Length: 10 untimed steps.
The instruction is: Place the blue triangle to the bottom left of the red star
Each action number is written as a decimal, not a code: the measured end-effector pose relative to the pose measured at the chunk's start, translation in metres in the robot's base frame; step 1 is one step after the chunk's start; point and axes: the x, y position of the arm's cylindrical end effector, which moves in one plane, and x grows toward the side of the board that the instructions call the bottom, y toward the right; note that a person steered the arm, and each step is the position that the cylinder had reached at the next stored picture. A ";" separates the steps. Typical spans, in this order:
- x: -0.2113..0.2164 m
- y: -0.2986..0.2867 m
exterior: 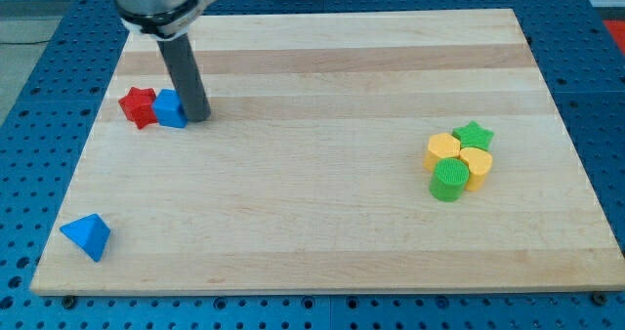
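The red star (139, 105) lies near the board's left edge, upper part. A blue cube (170, 108) touches its right side. My tip (198, 116) stands right against the blue cube's right side. The blue triangle (87, 235) lies far below, near the board's bottom-left corner, well apart from my tip and the star.
A cluster sits at the view's right: green star (475, 134), yellow hexagon (442, 149), yellow heart (477, 163) and green cylinder (449, 179), all touching. The wooden board (322, 232) ends near the blue triangle on the left and bottom.
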 end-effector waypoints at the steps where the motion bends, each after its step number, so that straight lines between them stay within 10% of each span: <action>1: 0.000 -0.001; 2: 0.010 0.024; 5: 0.221 0.035; 10: 0.177 -0.061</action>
